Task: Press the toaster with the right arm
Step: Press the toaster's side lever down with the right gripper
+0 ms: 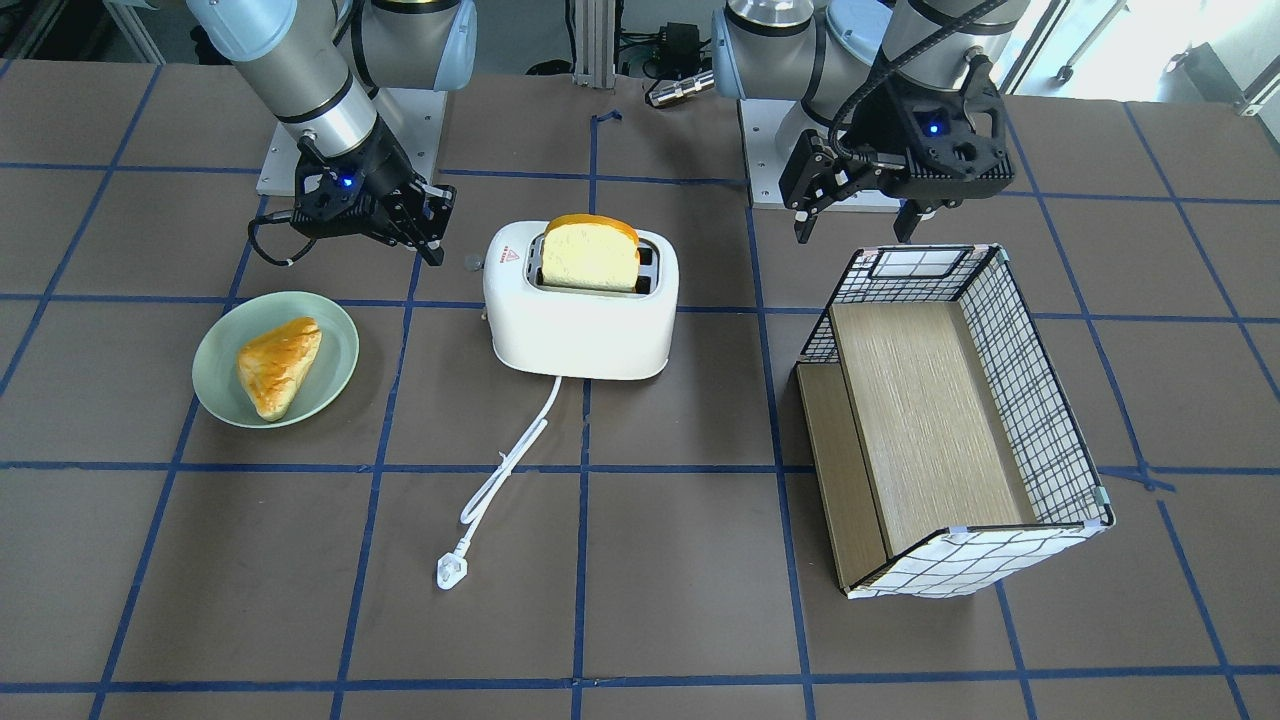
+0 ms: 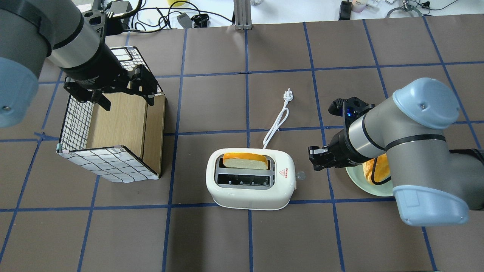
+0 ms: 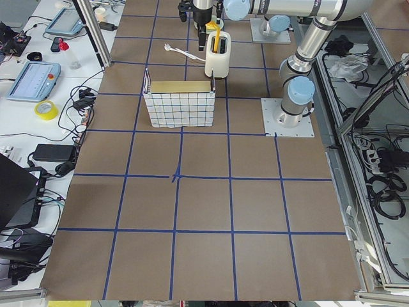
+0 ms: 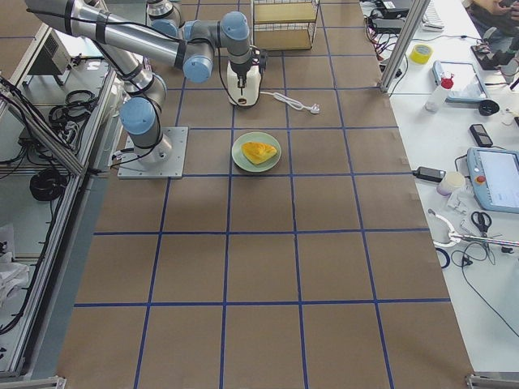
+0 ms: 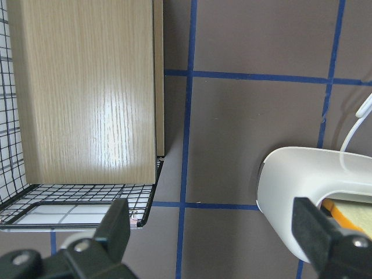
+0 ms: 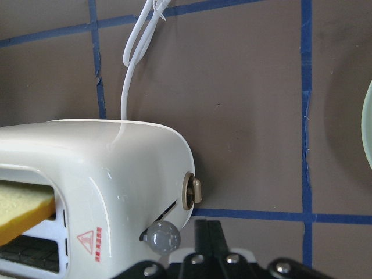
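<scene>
My right gripper (image 1: 434, 248), black fingers pressed together, hangs just beside the small grey lever knob (image 6: 163, 236) of the rounded white toaster (image 1: 580, 310). The toaster stands mid-table on the brown surface (image 1: 680, 600) taped in blue squares. My left gripper (image 1: 857, 228) hangs spread wide by the black wire basket (image 1: 1030, 400). A cluttered white bench (image 4: 454, 121) flanks the table.

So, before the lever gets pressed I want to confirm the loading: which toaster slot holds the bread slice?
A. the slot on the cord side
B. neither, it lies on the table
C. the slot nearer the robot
A: the slice stands in the toaster's slot on the cord side, and the slot nearer the robot is empty.
</scene>
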You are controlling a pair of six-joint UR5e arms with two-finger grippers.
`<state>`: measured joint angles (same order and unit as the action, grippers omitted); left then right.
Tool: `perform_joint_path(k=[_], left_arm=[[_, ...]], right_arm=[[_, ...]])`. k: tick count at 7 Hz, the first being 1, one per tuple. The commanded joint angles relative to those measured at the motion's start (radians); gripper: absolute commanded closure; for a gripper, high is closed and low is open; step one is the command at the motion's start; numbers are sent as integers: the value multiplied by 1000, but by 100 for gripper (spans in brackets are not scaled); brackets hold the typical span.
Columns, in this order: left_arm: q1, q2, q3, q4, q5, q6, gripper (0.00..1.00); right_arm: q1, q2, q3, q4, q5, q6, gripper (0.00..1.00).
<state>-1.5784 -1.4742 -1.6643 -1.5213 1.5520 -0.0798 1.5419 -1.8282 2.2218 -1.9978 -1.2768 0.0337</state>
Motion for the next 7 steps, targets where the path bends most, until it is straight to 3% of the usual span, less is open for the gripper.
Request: perform_joint_path(k=[1, 2, 7], left_arm=[[0, 0, 0, 0, -1, 0, 0], [0, 0, 0, 0, 0, 0, 0], [0, 0, 0, 1, 0, 0, 0]], right_arm=[[1, 1, 4, 2, 7, -1, 100], [4, 3, 6, 4, 66, 0, 100], [10, 41, 9, 4, 85, -2, 100]])
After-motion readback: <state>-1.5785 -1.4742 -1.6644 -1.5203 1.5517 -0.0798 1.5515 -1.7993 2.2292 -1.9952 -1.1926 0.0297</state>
